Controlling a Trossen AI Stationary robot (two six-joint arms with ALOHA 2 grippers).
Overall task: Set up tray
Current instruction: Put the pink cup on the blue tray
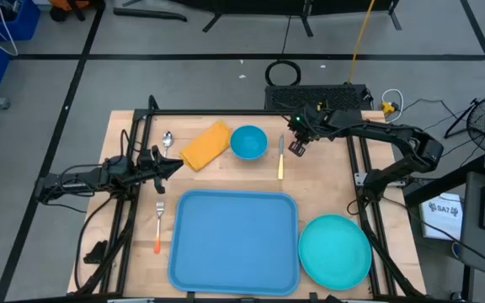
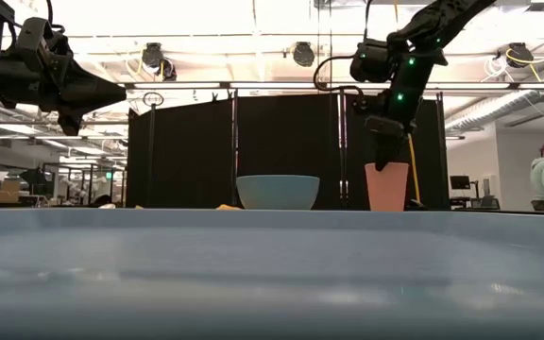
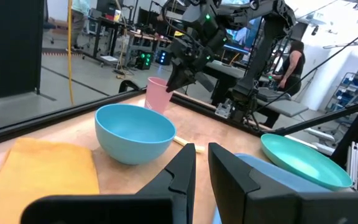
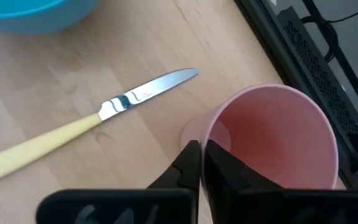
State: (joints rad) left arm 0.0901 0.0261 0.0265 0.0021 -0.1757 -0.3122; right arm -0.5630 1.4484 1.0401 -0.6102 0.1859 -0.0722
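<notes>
The right end effector [image 4: 201,163] grips the near rim of the pink cup [image 4: 272,134], its two fingers drawn together with the cup's wall between them; the cup stands upright on the tabletop [image 1: 226,172]. Just beside that end effector, toward the middle of the tabletop, lies a knife [image 4: 86,124] with a yellow handle, flat and apart from the cup. A little farther from it sits the blue bowl [image 1: 248,142], and beyond the bowl a folded orange napkin [image 1: 205,145] and a spoon [image 1: 167,139]. Well away from the right end effector, at the front of the tabletop, the light-blue tray [image 1: 234,242] lies flat and bare, with the round teal plate [image 1: 335,250] just beside its right edge and a fork [image 1: 159,225] with an orange handle beside its left edge. The left end effector [image 3: 202,165] waits above the tabletop near the spoon, its fingers nearly together and holding nothing, pointed toward the bowl. The step in hand looks like the pick-up of the cup, the first item bound for the tray, since nothing is on the tray yet. The next move probably calls for the right fingers to stay closed on the cup's wall, lift the cup and carry it toward the tray.
</notes>
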